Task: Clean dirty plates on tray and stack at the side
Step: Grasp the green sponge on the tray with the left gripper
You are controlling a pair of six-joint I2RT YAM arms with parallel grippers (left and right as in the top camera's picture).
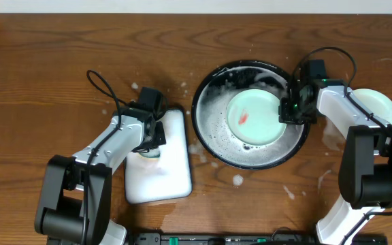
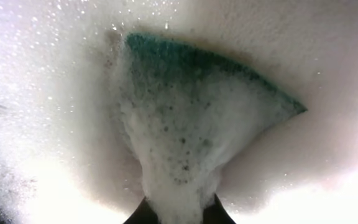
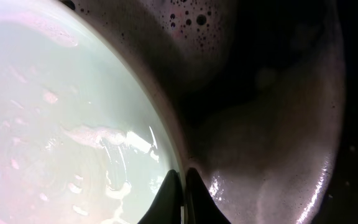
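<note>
A pale mint-green plate (image 1: 254, 117) with a red smear lies in the round black basin (image 1: 209, 129), which holds white soapy foam. My right gripper (image 1: 291, 110) is shut on the plate's right rim; the right wrist view shows both fingers (image 3: 183, 186) pinching the rim of the plate (image 3: 55, 124) over the basin's dark wet floor (image 3: 266, 124). Another mint-green plate (image 1: 376, 105) sits on the table at the right, partly hidden by the right arm. My left gripper (image 1: 148, 146) is shut on a foamy green sponge (image 2: 191, 118) over the white tray (image 1: 172, 170).
The wood-grain tabletop (image 1: 46, 68) carries white soap splashes near the basin and tray. Cables loop from both arms. The arm bases stand at the front edge of the table.
</note>
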